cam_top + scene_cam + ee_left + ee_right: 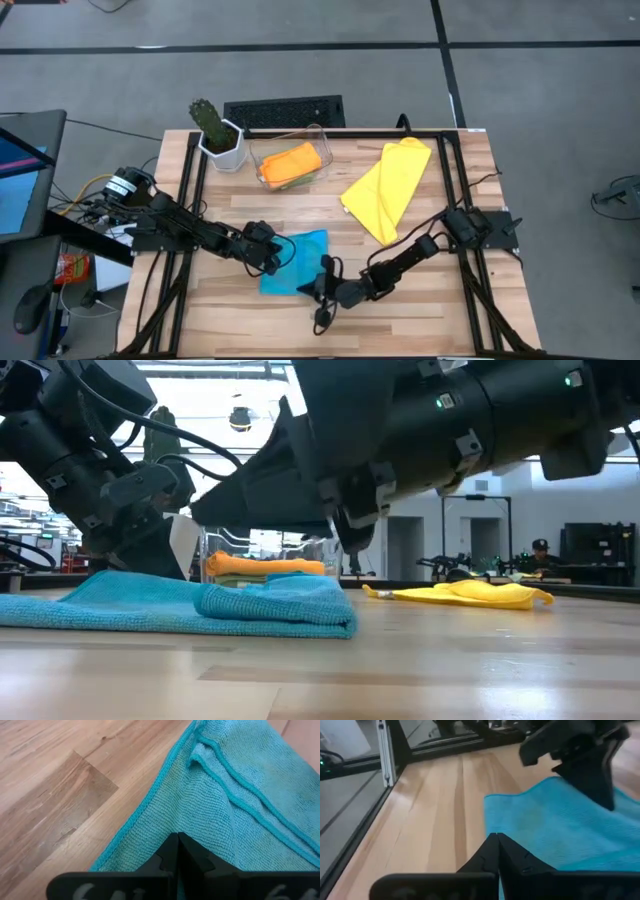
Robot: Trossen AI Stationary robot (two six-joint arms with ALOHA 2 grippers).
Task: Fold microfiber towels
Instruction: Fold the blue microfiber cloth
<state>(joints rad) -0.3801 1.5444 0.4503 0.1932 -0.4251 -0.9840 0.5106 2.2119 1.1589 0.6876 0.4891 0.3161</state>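
1. The clear plastic bin [290,160] stands at the far side of the wooden slat table [420,310], just right of a white pot with a green cactus [215,135]. Inside it lies the folded orange microfiber towel [292,163], with a strip of green cloth [306,180] showing at its near edge; in the low view the orange towel [265,565] sits on top of a stack.
2. The light blue microfiber towel [297,262] lies near the middle of the table toward the near edge, between my two claws. It is a soft, fine-looped cloth with a stitched hem, folded over so that one layer overlaps another [235,795]; from table height its rolled fold [280,605] looks thick and rounded.
3. The yellow microfiber towel [388,188] lies loose and rumpled to the right of the bin, well apart from the blue one, a long crumpled diagonal shape [465,593].
4. My left claw [270,255] reaches in from the left, low over the left edge of the blue towel, fingers pressed together [178,851] with cloth right at their tips; I cannot tell if they pinch it.
5. My right claw [325,285] stretches in from the right to the towel's near right corner, fingers also pressed together [497,850] above the towel's edge.
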